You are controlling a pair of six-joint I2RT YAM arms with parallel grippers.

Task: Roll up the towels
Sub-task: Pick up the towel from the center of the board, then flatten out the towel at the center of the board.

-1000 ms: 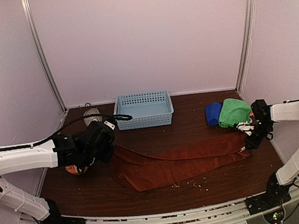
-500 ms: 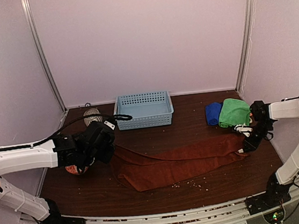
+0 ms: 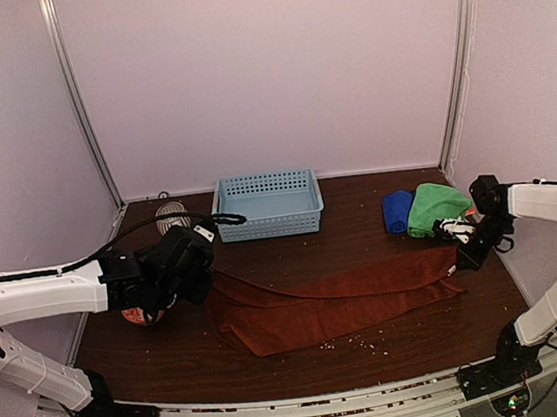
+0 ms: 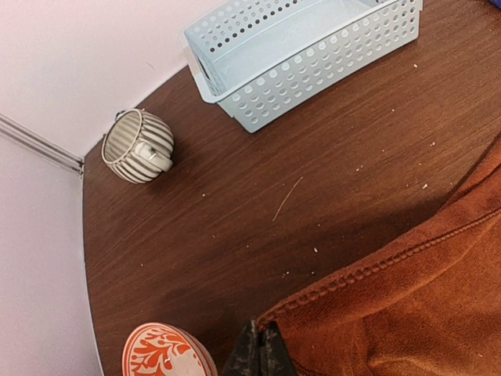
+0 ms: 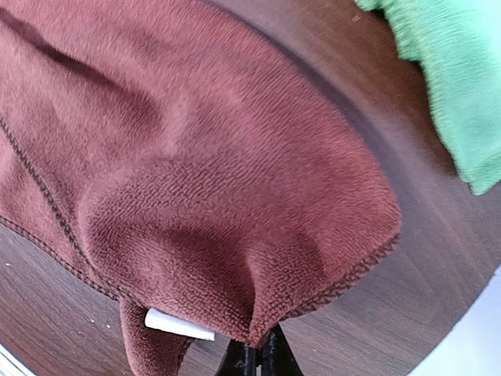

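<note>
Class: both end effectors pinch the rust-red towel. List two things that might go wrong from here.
1. The left end effector and right end effector pinch the rust-red towel only at its hem, so a corner may slip free.
2. The patterned bowl beside the left end effector may get knocked.

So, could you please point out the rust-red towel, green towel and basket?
rust-red towel (image 3: 340,304): top external view, its middle.
green towel (image 3: 436,208): top external view, its centre.
basket (image 3: 269,227): top external view, front wall.

The rust-red towel (image 5: 196,180) showed as matt, nubbly pile cloth with a stitched hem, and the green towel (image 5: 462,86) looked soft and looped. The table (image 4: 235,204) was dark wood-grain, faintly sheened. The basket (image 4: 313,78) was smooth plastic, the bowl (image 4: 160,356) glossy.
</note>
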